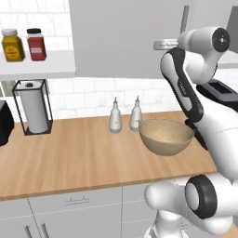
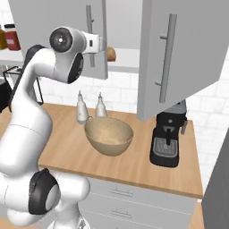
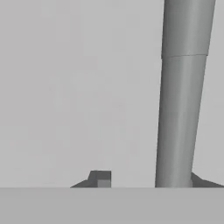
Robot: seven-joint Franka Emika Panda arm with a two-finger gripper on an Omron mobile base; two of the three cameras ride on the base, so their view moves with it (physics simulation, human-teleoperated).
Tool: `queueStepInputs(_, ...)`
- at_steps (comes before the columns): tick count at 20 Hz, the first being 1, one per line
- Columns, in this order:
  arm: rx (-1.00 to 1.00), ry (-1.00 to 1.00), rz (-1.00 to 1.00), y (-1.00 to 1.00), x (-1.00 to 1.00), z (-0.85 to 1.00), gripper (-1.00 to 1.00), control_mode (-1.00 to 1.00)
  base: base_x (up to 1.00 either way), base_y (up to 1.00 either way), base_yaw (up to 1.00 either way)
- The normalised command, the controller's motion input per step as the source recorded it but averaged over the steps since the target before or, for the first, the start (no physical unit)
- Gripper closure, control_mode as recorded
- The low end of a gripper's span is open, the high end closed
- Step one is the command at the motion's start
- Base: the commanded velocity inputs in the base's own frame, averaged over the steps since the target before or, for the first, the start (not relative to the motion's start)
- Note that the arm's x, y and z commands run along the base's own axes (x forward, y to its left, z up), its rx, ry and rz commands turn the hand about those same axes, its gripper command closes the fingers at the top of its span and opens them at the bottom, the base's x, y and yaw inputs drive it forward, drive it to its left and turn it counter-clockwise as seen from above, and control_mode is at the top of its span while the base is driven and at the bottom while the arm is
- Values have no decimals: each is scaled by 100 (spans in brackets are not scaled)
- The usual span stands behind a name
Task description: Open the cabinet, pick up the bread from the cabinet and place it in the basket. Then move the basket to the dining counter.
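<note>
Left to right, you see the basket (image 2: 108,136) resting on the counter (image 2: 67,147), then the bread (image 2: 111,54) on the cabinet (image 2: 179,53) shelf behind the arm. In the hand view your fingers (image 3: 101,178) stand apart around the door handle (image 3: 181,96), not clamped.

From my seat, the cabinet door (image 3: 78,87) right in front of the gripper (image 3: 146,179) looks flat matt grey, and its bar handle (image 3: 181,96) between the fingertips reads as brushed metal, smooth with a soft sheen. Below the hand, the basket (image 2: 108,136) is tan with a rough woven, grainy finish. The worktop (image 1: 83,158) under it is light wood with visible grain, fairly matt. The bread (image 2: 111,54), level with the hand, has a rough golden-brown crust.
</note>
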Motion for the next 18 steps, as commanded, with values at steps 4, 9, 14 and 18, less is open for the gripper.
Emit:
queueStepInputs(4, 0, 0, 0, 100, -83, 0, 100, -100, 0, 0, 0)
queueStepInputs(9, 0, 5, 0, 100, -75, 0, 100, -100, 0, 0, 0)
queueStepInputs(14, 0, 3, 0, 100, -64, 0, 100, -100, 0, 0, 0)
queueStepInputs(18, 0, 1, 0, 100, -53, -1, 100, -100, 0, 0, 0)
